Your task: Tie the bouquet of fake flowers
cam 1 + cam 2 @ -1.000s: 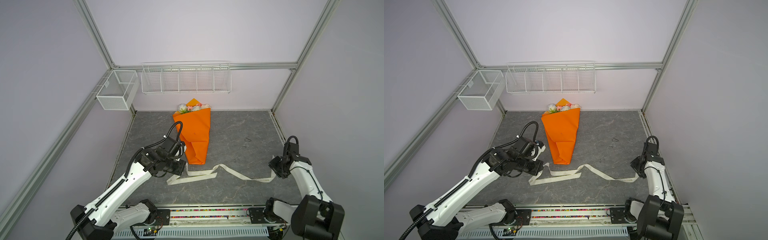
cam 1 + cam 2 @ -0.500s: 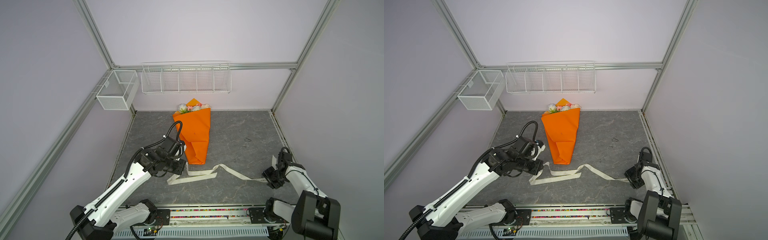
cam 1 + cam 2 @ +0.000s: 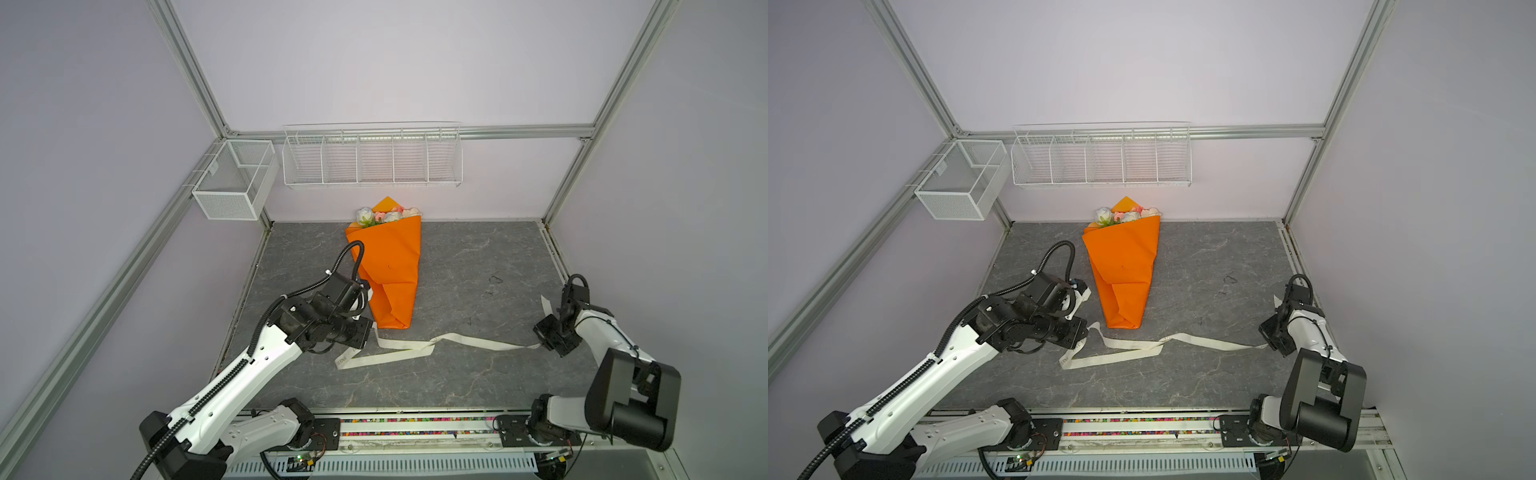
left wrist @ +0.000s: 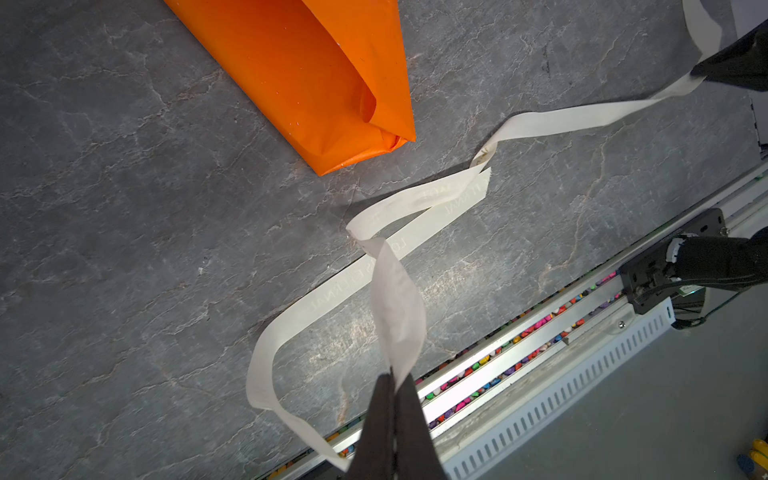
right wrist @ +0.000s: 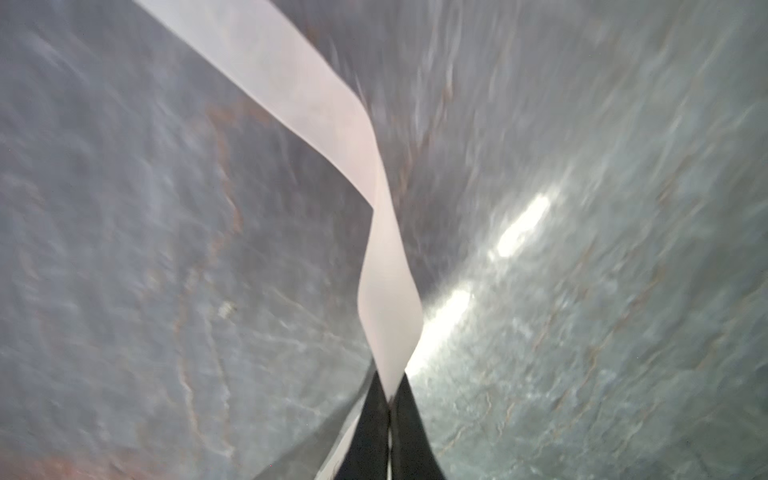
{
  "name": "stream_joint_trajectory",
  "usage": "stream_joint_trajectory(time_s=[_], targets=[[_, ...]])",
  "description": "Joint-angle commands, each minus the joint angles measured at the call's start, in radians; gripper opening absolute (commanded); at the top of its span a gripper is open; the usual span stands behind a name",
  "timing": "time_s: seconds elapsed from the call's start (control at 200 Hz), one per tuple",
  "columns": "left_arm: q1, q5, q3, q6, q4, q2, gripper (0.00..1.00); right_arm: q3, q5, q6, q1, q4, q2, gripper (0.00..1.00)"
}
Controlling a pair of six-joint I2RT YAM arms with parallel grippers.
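left tool [image 4: 392,380] pressed shut, pinching the ribbon [image 4: 399,307]; right tool [image 5: 390,395] pinching its far end. bouquet of fake flowers [image 3: 386,216] lies in orange paper [image 3: 390,266] mid-desk [image 3: 478,257], ribbon slack in front, not around it. step: ribbon grasped. next likely needs it wrapped around the narrow end.

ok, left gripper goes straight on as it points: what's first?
The left gripper would likely meet the slack of the ribbon it holds, then the tabletop right behind. The orange wrap lies off that line; depth unclear.
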Motion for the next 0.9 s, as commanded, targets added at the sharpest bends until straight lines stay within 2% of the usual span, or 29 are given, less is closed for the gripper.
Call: stream_joint_trajectory(time_s=[0.0, 0.095, 0.155, 0.165, 0.215, 0.285, 0.34, 0.44, 0.555, 0.615, 0.69, 0.75, 0.83, 0.895], targets=[[0.006, 0.048, 0.035, 0.03, 0.056, 0.048, 0.0, 0.09, 0.126, -0.047, -0.046, 0.037, 0.046, 0.06], [0.007, 0.094, 0.052, 0.056, 0.114, 0.113, 0.0, 0.17, 0.149, -0.055, -0.097, 0.043, 0.118, 0.06], [0.006, 0.087, 0.068, 0.057, 0.135, 0.159, 0.0, 0.205, 0.176, -0.063, -0.118, 0.043, 0.165, 0.06], [0.006, 0.082, 0.073, 0.055, 0.135, 0.169, 0.03, 0.212, 0.177, -0.066, -0.119, 0.04, 0.173, 0.06], [0.006, 0.033, 0.109, 0.051, 0.106, 0.21, 0.32, 0.25, 0.166, -0.078, -0.121, 0.017, 0.205, 0.06], [0.007, -0.102, 0.158, 0.016, 0.021, 0.255, 0.54, 0.25, 0.107, -0.08, -0.117, 0.033, 0.209, 0.06], [0.009, -0.223, 0.166, -0.033, -0.037, 0.265, 0.61, 0.235, 0.076, -0.079, -0.105, 0.048, 0.191, 0.06], [0.036, -0.325, 0.155, -0.11, -0.112, 0.237, 0.72, 0.225, 0.061, -0.08, -0.079, 0.037, 0.157, 0.06], [0.082, -0.27, 0.06, -0.225, -0.109, 0.141, 0.83, 0.217, 0.054, -0.093, -0.061, 0.028, 0.121, 0.06], [0.096, -0.148, -0.035, -0.251, -0.044, 0.075, 0.93, 0.214, 0.066, -0.102, -0.06, 0.022, 0.109, 0.06], [0.103, 0.066, -0.14, -0.257, 0.027, 0.01, 0.93, 0.221, 0.09, -0.118, -0.064, 0.016, 0.109, 0.06], [0.127, 0.139, -0.164, -0.253, -0.01, -0.006, 0.88, 0.235, 0.095, -0.13, -0.07, 0.003, 0.115, 0.06], [0.19, 0.12, -0.152, -0.269, -0.105, -0.026, 0.86, 0.254, 0.096, -0.143, -0.072, -0.007, 0.111, 0.06], [0.208, 0.058, -0.178, -0.355, -0.108, -0.07, 0.82, 0.261, 0.093, -0.145, -0.073, -0.007, 0.097, 0.06]])
